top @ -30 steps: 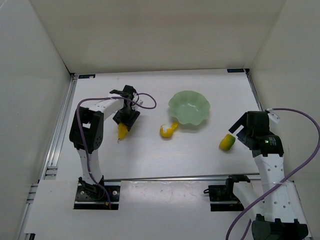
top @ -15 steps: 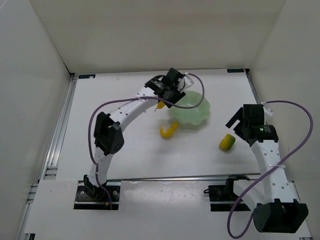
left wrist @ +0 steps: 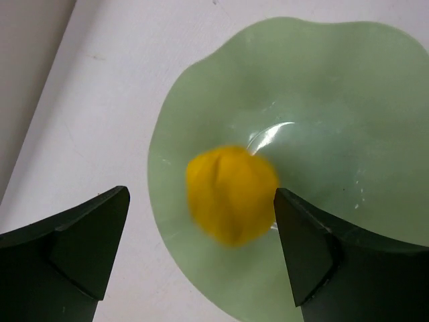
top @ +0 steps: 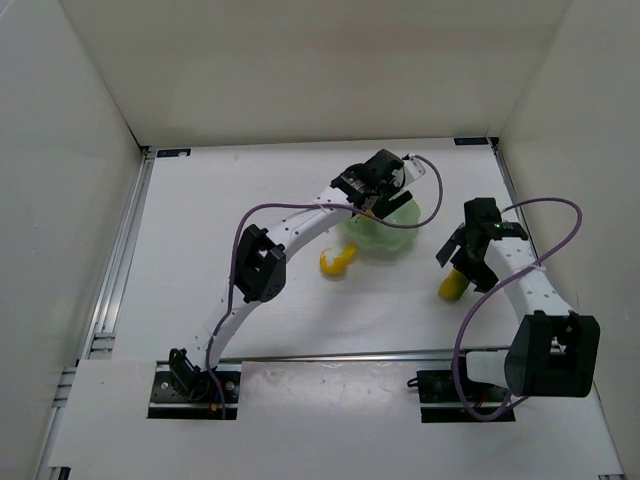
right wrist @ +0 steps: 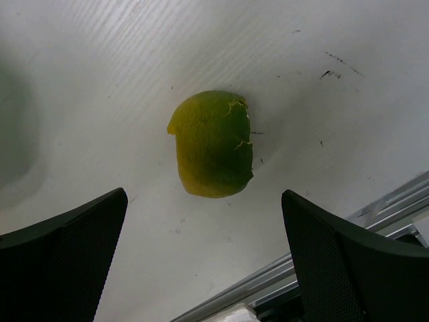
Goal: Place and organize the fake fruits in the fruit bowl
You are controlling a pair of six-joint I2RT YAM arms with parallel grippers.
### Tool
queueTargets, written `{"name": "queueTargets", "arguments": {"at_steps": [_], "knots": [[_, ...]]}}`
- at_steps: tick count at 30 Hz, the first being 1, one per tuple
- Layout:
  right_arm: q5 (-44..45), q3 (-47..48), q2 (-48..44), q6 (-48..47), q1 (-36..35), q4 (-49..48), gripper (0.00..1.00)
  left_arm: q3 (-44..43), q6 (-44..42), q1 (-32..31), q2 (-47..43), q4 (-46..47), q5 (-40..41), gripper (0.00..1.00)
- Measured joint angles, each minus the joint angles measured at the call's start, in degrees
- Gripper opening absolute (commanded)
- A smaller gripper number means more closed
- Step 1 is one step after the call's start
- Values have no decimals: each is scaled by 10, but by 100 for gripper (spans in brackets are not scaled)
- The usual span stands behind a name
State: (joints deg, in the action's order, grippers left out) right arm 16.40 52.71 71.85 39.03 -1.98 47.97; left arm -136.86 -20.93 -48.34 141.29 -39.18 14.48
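The fruit bowl [left wrist: 322,100], pale green with a wavy rim, sits at the back middle of the table [top: 398,238]. My left gripper [left wrist: 201,200] hangs open right above it [top: 378,192]. A yellow pear-shaped fruit [left wrist: 231,194] shows blurred between the spread fingers, free of both, over the bowl's inside. The top view hides it under the gripper. A yellow-and-white fruit [top: 337,260] lies on the table just left of the bowl. My right gripper [right wrist: 204,200] is open above a yellow-green oval fruit [right wrist: 213,144] [top: 455,286], which lies on the table right of the bowl.
White walls close in the table on three sides. A metal rail [right wrist: 301,282] runs along the near edge in front of the yellow-green fruit, and another rail [top: 120,270] lines the left side. Purple cables loop off both arms.
My left arm carried the yellow pear from the table's left side over to the bowl and opened its jaws. The right arm swung in over the yellow-green fruit.
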Motion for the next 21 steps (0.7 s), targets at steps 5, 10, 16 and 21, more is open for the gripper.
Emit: {"name": "queueTargets", "arguments": {"at_steps": [5, 10, 16, 21], "knots": [[-8, -4, 54, 14, 0, -3, 100, 15, 2, -7, -21, 17, 33, 100], [-10, -20, 110, 23, 0, -6, 82, 86, 9, -6, -93, 22, 79, 100], [-3, -32, 127, 35, 0, -19, 17, 259, 20, 34, -273, 28, 101, 100], [38, -22, 105, 40, -11, -13, 8, 442, 39, 96, -426, 32, 109, 100]]}}
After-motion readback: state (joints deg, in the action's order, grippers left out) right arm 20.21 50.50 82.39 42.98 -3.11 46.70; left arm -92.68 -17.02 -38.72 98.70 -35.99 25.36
